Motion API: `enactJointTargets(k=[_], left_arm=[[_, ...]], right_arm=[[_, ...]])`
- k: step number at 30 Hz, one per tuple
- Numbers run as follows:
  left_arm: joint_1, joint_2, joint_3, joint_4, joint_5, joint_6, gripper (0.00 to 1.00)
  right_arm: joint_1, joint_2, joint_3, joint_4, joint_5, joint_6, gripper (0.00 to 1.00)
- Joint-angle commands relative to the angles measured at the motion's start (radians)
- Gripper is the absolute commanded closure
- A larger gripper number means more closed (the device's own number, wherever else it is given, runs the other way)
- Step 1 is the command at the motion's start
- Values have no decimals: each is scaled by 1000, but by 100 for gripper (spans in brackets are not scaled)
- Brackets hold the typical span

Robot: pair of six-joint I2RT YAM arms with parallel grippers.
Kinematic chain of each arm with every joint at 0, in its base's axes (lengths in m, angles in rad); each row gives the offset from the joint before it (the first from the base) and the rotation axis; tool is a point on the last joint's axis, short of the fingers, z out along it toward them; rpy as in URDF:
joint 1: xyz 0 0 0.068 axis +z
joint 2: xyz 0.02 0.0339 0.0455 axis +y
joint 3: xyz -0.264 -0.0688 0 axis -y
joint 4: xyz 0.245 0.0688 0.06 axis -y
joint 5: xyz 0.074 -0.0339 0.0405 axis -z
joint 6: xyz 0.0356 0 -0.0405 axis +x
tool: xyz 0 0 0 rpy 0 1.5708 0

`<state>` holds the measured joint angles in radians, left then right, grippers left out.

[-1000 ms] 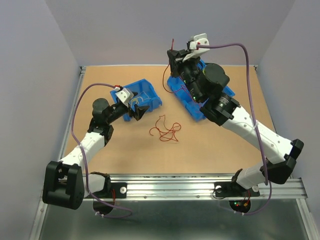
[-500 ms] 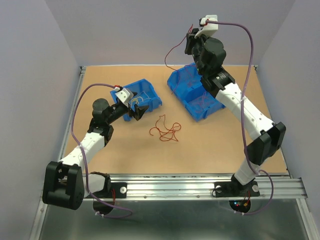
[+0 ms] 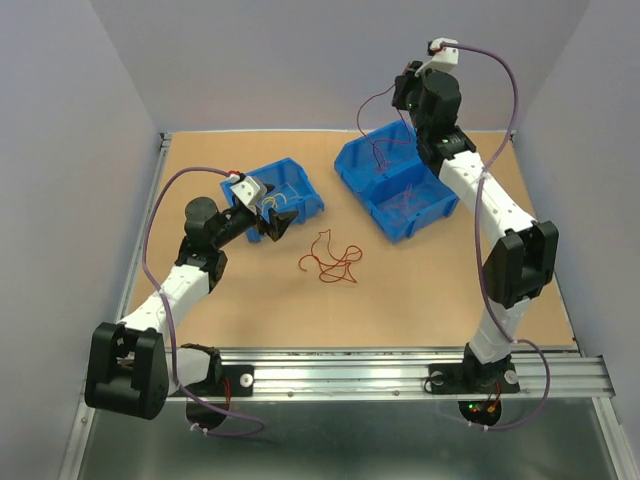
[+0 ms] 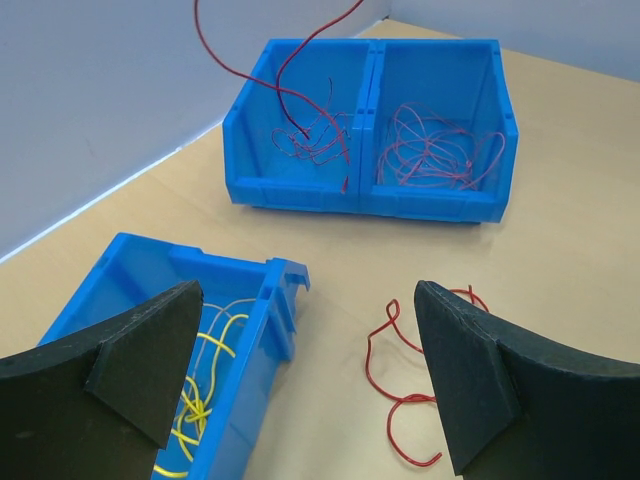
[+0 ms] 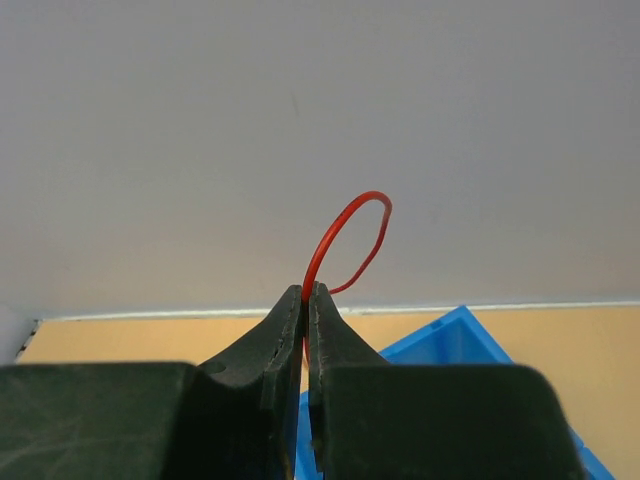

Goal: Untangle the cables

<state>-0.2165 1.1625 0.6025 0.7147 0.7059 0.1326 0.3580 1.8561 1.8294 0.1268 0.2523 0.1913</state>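
Pinches one red cable (image 5: 370, 194) between the clenched fingers of the right gripper (image 5: 306, 292), with a small loop standing just above the fingertips. Holds it high, well above the double bin (image 4: 365, 195), presumably so the cable can be lowered onto the dark red heap (image 4: 315, 145) directly below the gripper. Cannot tell from any view whether the lower end hangs clear of that heap or is caught in it. Shows the paler red bundle (image 4: 430, 150) in the neighbouring compartment, apart from the hanging strand.

Spreads the left gripper (image 4: 308, 290) wide, grasping nothing, well above the table (image 3: 420, 290). Has the yellow cables (image 4: 222, 338) in the small bin (image 4: 270, 330) just below its fingers, toward the left of the wrist view. Has the loose red tangle (image 3: 335, 265) on bare board just ahead, toward the right finger. Offers open board all round that tangle for a reach, with a bin rim crowding only the left side. Above the right gripper, only the back wall close behind.
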Motion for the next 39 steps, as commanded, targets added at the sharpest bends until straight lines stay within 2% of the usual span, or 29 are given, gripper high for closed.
enactJointTargets(k=[1, 10, 16, 19, 24, 27, 32, 39], left_arm=[[-4, -7, 5, 51, 0, -5, 1], [-4, -15, 2, 49, -5, -1, 2], [-4, -14, 5, 48, -3, -4, 2], [-4, -15, 5, 48, -3, -4, 2], [-4, -20, 5, 43, -5, -2, 2], [-4, -17, 5, 43, -3, -1, 2], [-4, -9, 6, 42, 1, 1, 2], [-4, -15, 8, 42, 4, 2, 2]], right_arm=[[-66, -86, -70, 83, -45, 128, 99], [-102, -158, -174, 88, -79, 65, 99], [-111, -210, -274, 63, -41, 57, 99], [-111, -170, -219, -86, -39, 66, 100], [-111, -140, -223, -153, -76, 57, 99], [-111, -100, -203, -177, -152, 33, 99], [-110, -5, -113, -208, -388, -30, 99], [-108, 136, 42, -240, -461, -27, 99]])
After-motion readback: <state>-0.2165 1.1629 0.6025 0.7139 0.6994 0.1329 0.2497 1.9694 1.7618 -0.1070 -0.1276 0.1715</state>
